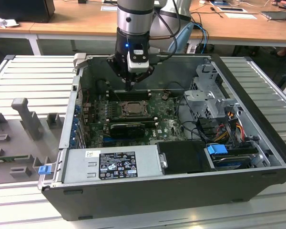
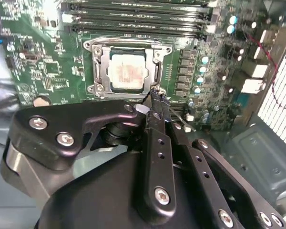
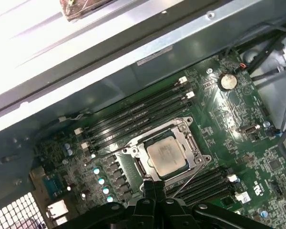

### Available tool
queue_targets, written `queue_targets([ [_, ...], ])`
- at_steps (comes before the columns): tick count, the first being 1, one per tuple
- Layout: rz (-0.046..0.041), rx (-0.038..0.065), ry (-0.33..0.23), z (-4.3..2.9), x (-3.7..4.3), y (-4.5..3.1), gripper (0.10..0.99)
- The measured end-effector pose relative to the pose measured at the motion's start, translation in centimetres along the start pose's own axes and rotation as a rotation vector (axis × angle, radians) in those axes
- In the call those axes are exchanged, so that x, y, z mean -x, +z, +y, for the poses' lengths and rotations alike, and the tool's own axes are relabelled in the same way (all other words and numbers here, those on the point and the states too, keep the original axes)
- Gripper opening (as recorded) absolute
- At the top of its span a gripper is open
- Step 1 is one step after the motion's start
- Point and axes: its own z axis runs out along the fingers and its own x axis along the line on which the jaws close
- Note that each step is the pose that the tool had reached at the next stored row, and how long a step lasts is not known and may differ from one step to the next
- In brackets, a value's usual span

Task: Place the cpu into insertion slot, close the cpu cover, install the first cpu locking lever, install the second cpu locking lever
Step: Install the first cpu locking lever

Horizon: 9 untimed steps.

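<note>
The cpu (image 2: 127,72) (image 3: 166,155) lies with its pale face up in the insertion slot (image 1: 132,109) on the green board. The cpu cover (image 2: 99,65) (image 3: 189,138) lies flat around it as a metal frame. A thin wire locking lever (image 3: 193,175) runs slanted along one side of the socket. Another thin lever (image 3: 109,151) stretches out from the opposite side. My gripper (image 2: 156,97) (image 3: 155,187) (image 1: 129,86) hangs above the socket's edge with its black fingers pressed together. The tips are in the air a little way over the socket and hold nothing that I can see.
Rows of memory slots (image 3: 138,112) flank the socket. A long black card (image 1: 127,128) sits on the near side of it in the exterior view. The case's metal wall (image 3: 86,71) rises close by. Cables and a drive cage (image 1: 214,105) fill the exterior view's right.
</note>
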Motion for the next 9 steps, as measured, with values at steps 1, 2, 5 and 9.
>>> queue_targets([
  [1,0.0004,-0.001,-0.022,0.00,0.00,0.00,0.106],
  [2,0.0007,-0.002,-0.039,0.00,0.00,0.00,0.106],
  [5,0.0017,-0.006,-0.115,0.00,0.00,0.00,0.106],
  [9,0.0025,-0.010,-0.201,0.00,0.00,0.02,0.106],
])
